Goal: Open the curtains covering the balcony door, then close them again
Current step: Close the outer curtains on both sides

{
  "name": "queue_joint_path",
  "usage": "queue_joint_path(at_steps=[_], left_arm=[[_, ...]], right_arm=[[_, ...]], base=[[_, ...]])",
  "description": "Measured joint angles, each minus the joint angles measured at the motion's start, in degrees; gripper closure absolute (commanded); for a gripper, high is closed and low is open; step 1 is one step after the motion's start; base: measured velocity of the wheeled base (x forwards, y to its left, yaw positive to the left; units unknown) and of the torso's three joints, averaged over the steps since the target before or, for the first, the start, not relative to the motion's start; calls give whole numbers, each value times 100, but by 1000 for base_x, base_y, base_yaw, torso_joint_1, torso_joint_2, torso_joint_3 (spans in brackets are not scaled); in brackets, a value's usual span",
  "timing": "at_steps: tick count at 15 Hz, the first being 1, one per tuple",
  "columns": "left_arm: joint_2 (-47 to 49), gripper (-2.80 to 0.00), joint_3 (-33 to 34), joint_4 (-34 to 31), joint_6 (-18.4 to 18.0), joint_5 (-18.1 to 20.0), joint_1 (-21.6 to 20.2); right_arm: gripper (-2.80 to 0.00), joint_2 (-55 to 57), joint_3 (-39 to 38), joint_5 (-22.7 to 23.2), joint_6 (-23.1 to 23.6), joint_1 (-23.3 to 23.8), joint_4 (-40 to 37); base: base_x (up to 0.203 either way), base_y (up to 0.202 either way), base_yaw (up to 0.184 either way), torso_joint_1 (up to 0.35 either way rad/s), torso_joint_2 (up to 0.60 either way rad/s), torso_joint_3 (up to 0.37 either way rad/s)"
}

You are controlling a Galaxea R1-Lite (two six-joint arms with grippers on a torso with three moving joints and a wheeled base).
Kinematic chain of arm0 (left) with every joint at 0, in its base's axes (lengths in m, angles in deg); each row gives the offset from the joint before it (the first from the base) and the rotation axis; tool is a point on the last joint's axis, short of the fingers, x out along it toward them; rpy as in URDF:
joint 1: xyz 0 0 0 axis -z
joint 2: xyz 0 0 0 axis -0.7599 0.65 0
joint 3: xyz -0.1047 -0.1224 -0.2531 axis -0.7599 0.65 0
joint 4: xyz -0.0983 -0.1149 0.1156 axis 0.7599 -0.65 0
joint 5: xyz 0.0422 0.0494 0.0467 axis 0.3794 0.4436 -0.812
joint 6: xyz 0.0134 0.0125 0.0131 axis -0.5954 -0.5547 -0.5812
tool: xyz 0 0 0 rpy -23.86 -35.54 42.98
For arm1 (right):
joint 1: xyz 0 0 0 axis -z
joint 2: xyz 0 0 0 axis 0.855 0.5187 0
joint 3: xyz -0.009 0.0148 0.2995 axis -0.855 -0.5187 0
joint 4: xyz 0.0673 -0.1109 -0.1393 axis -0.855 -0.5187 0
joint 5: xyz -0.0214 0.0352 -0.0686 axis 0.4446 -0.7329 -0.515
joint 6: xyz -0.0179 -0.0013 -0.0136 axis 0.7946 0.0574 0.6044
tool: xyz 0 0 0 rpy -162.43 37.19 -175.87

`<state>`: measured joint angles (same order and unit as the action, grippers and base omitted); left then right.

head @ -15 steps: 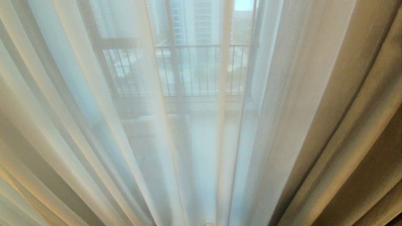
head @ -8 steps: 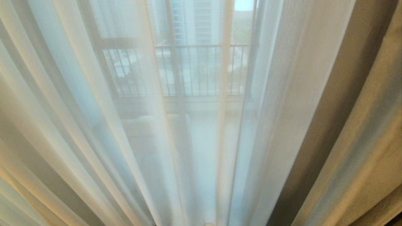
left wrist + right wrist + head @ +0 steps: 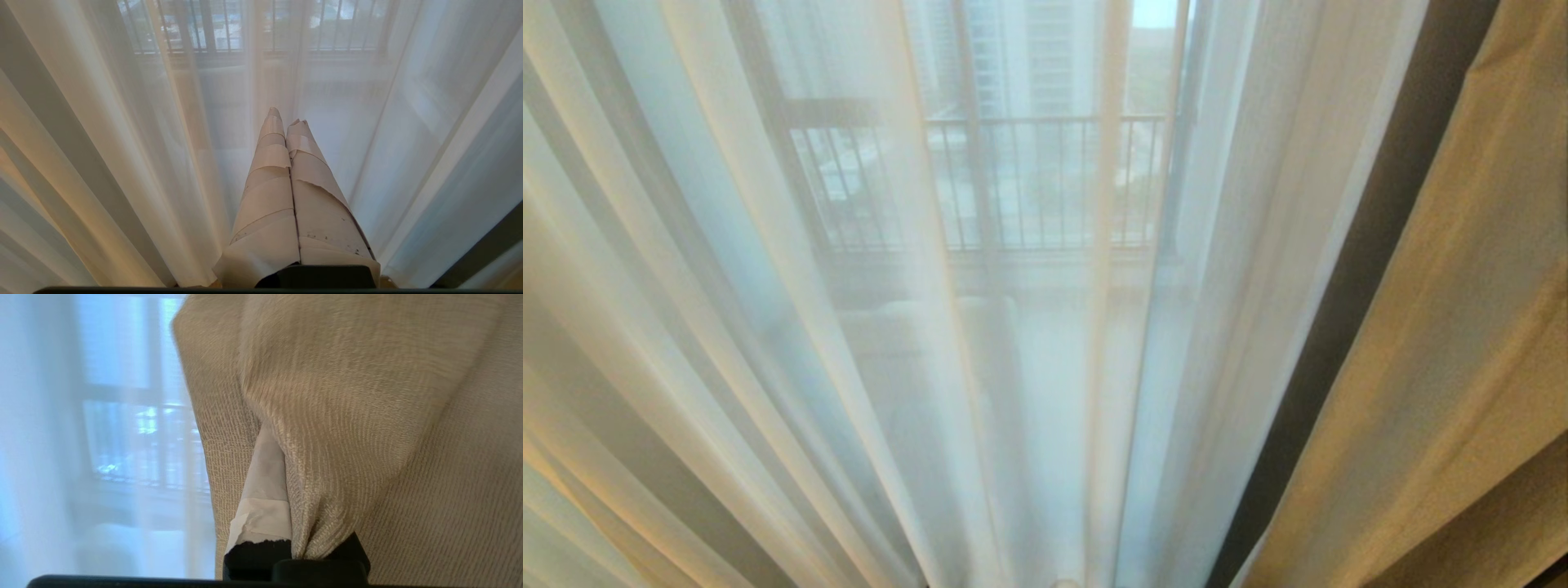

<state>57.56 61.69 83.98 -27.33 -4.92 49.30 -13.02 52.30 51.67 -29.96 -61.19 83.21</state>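
Curtains [image 3: 347, 416]: right gripper [image 3: 286, 490] jaws pinch a woven fold beside its edge; left gripper [image 3: 286, 122], jaws together, points at sheer pleats.

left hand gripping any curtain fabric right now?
No: the left hand is shut on nothing, its taped fingers pressed together before the sheer curtain.

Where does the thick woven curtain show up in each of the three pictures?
Head view: thick curtain fills the right edge, beside the sheer curtain.
Left wrist view: a bit of it in the bottom right corner; sheer fabric around the shut left end effector.
Right wrist view: fills the right, pinched in the right end effector.
Shared landmark: the balcony railing behind the sheer.
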Motion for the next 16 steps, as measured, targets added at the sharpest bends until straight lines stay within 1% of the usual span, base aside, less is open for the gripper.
queue_joint_path(at_steps=[5, 7, 9, 16], left_arm=[[0, 0, 0, 5, 0, 0, 0], [0, 0, 0, 3, 1, 0, 0], [0, 0, 0, 5, 2, 1, 0], [0, 0, 0, 5, 2, -2, 0]], right_arm=[[0, 82, 6, -32, 533, -970, 172], [0, 174, 24, -187, 654, -1327, 194], [0, 270, 63, -278, 715, -1644, 221], [0, 668, 98, -295, 1216, -2632, 601]], base=[[0, 0, 0, 0, 0, 0], [0, 0, 0, 0, 0, 0], [0, 0, 0, 0, 0, 0], [0, 0, 0, 0, 0, 0]])
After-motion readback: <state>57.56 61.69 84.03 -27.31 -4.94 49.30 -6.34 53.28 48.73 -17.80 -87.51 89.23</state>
